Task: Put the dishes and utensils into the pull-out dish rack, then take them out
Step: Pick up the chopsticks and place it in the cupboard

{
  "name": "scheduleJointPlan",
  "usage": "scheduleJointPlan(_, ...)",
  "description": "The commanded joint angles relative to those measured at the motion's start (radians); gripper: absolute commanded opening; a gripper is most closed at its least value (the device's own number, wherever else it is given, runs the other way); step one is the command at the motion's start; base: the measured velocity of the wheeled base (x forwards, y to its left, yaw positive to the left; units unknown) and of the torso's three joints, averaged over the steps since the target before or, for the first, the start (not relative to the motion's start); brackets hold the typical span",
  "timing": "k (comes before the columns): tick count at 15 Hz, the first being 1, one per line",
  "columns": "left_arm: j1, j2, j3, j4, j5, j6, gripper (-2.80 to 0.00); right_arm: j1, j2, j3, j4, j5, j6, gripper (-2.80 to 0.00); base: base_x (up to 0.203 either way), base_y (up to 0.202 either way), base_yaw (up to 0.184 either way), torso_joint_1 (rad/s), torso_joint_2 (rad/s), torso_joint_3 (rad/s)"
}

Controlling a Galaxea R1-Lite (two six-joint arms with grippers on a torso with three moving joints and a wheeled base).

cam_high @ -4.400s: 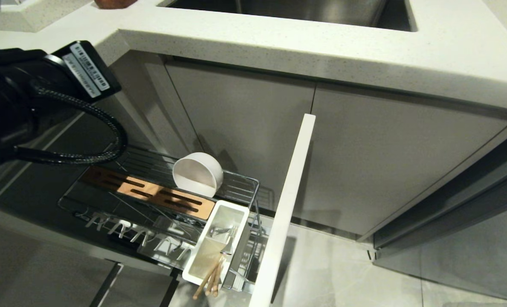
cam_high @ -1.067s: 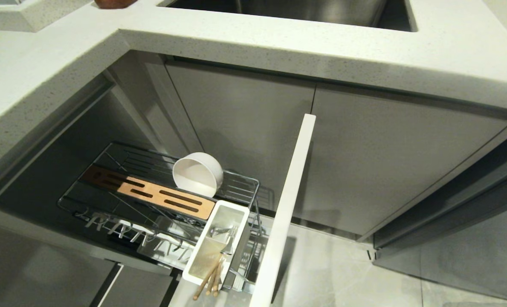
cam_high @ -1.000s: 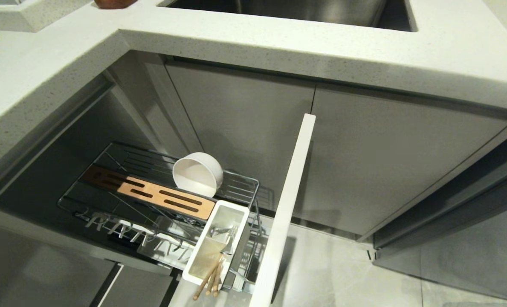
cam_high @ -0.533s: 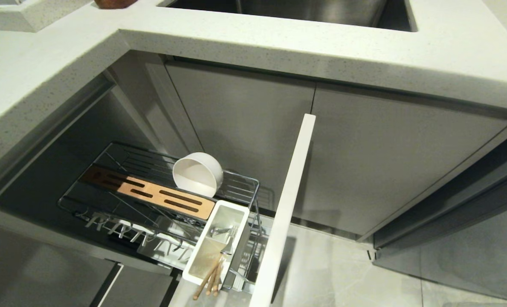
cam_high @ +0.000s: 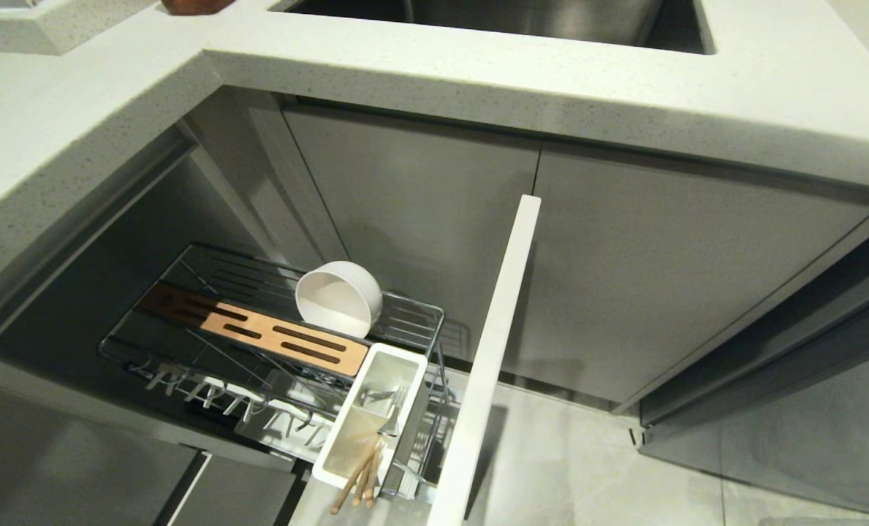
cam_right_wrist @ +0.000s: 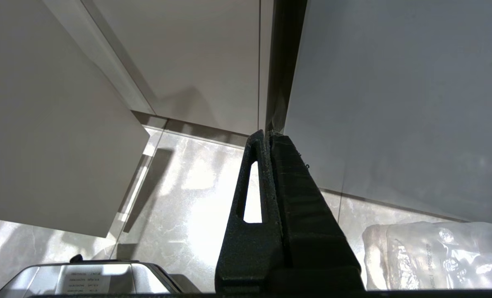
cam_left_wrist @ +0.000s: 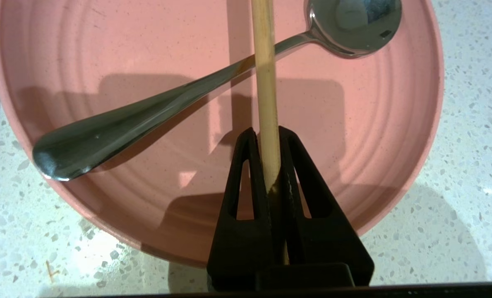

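Observation:
In the left wrist view my left gripper [cam_left_wrist: 266, 132] is shut on a light-wood chopstick [cam_left_wrist: 264, 62]. That chopstick lies across the handle of the shiny spoon [cam_left_wrist: 146, 120], which rests in the pink plate [cam_left_wrist: 84, 54] on a speckled counter. The head view shows the pull-out dish rack [cam_high: 412, 310] drawn out, with the white bowl [cam_high: 338, 299] on its side in it. More chopsticks [cam_high: 357, 478] stand in the rack's white caddy [cam_high: 343, 420]. My right gripper [cam_right_wrist: 266, 134] hangs shut and empty near the floor. Neither arm shows in the head view.
The rack's pale cabinet front [cam_high: 492, 351] stands out into the aisle. A slotted wooden strip [cam_high: 259, 332] and a prong row [cam_high: 222, 398] lie in the rack. The steel sink [cam_high: 522, 18] sits in the countertop above. A clear plastic bag [cam_right_wrist: 436, 252] lies on the tiled floor.
My left arm, which filled the left of the head view some seconds ago, has gone out of that view. The rack, bowl and caddy have not moved.

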Motion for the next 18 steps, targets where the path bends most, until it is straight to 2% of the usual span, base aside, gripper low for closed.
scheduleJointPlan(1,0.001,0.001,-0.001,0.004,0.003,-0.005,-2.8,0.0,0.0,0.002,0.0,0.0,0.0,-2.8,0.0,0.0,0.0,0.0,0.0,0.0)
scheduleJointPlan(4,0.001,-0.001,-0.01,0.004,0.006,-0.003,-2.8,0.001,0.0,0.003,0.0,0.0,0.0,-2.8,0.0,0.0,0.0,0.0,0.0,0.0)
scheduleJointPlan(9,0.004,-0.026,-0.162,0.009,0.003,-0.004,-2.8,0.0,0.001,0.003,0.0,0.0,0.0,-2.8,0.0,0.0,0.0,0.0,0.0,0.0)
scheduleJointPlan(11,-0.077,-0.05,-0.216,0.011,-0.001,-0.003,-2.8,-0.001,0.0,0.002,0.0,0.0,0.0,-2.8,0.0,0.0,0.0,0.0,0.0,0.0)
scheduleJointPlan(14,-0.239,-0.084,-0.242,0.014,-0.006,-0.004,-2.8,0.0,0.0,0.003,0.0,0.0,0.0,-2.8,0.0,0.0,0.0,0.0,0.0,0.0)
scheduleJointPlan(16,-0.411,-0.112,-0.239,0.022,-0.015,-0.004,-2.8,0.0,0.0,0.002,0.0,0.0,0.0,-2.8,0.0,0.0,0.0,0.0,0.0,0.0)
scheduleJointPlan(18,-0.613,-0.145,-0.238,0.071,-0.047,-0.005,-2.8,0.0,0.0,0.003,0.0,0.0,0.0,-2.8,0.0,0.0,0.0,0.0,0.0,0.0)
